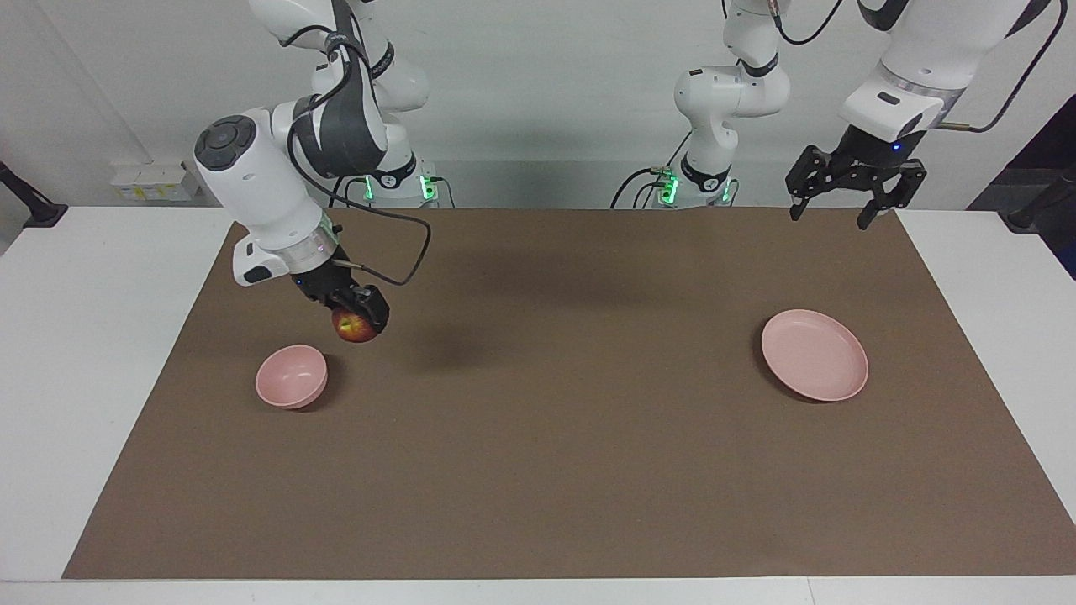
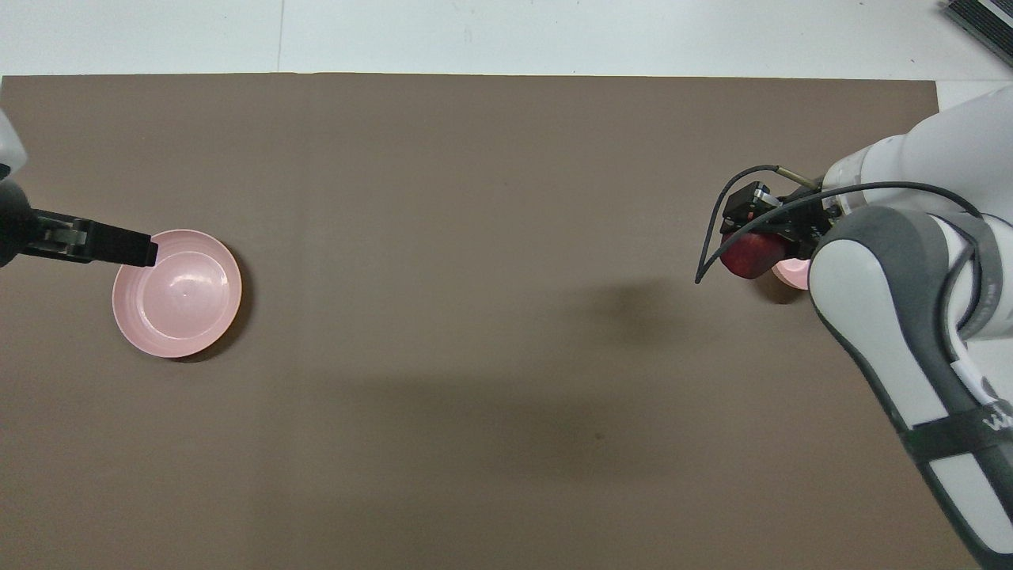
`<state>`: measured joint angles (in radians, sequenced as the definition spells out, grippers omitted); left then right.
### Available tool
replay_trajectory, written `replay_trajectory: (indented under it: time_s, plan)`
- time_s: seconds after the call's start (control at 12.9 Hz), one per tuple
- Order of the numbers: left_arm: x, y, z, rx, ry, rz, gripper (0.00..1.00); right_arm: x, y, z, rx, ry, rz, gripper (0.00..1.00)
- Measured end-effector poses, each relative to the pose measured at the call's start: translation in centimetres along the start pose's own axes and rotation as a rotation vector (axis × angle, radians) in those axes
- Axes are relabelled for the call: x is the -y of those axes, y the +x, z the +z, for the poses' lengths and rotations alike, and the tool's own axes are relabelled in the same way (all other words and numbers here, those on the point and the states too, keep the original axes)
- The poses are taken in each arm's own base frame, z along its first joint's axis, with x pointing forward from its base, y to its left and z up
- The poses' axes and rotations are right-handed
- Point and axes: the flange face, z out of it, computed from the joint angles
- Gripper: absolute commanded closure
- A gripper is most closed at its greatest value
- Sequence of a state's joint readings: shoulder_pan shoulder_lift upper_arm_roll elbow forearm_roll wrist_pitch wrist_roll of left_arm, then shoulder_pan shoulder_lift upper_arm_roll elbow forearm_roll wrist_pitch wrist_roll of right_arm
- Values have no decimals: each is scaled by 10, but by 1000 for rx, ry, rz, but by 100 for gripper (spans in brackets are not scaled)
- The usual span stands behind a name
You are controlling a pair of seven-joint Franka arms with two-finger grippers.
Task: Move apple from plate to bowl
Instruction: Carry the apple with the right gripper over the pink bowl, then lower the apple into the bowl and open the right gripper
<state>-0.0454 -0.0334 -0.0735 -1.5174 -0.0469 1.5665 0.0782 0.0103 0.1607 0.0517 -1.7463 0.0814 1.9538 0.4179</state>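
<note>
Facing view: the right gripper (image 1: 357, 313) clasps the apple (image 1: 356, 326) in the air just beside the bowl (image 1: 291, 376); the left gripper (image 1: 853, 192) moves, fingers spread, above the mat's edge (image 1: 538, 395). Overhead view: the plate (image 2: 176, 292) lies bare at the left arm's end; the bowl (image 2: 791, 273) is mostly hidden under the right arm.

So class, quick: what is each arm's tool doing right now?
Right tool: closed on the apple, beside the bowl.
Left tool: open, holding nothing, moving above the table.

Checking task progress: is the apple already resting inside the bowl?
No. The apple is held in the right gripper, in the air beside the bowl.
</note>
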Motion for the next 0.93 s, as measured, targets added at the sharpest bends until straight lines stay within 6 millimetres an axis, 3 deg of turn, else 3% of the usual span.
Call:
replay_trajectory:
  time_s: [0.23,0.39,0.54,0.93]
  plan:
    - [18,-1,1,10,9,16,0,-32,19,1,-93,-141,-84,100]
    - [33,-3,2,16,19,17,0,-43,25,11,-181,-211,-133,100]
    - [50,-8,3,45,33,4,0,-53,26,28,-256,-238,-178,100]
    - [59,-12,7,81,47,-3,0,-77,22,74,-306,-206,-191,100]
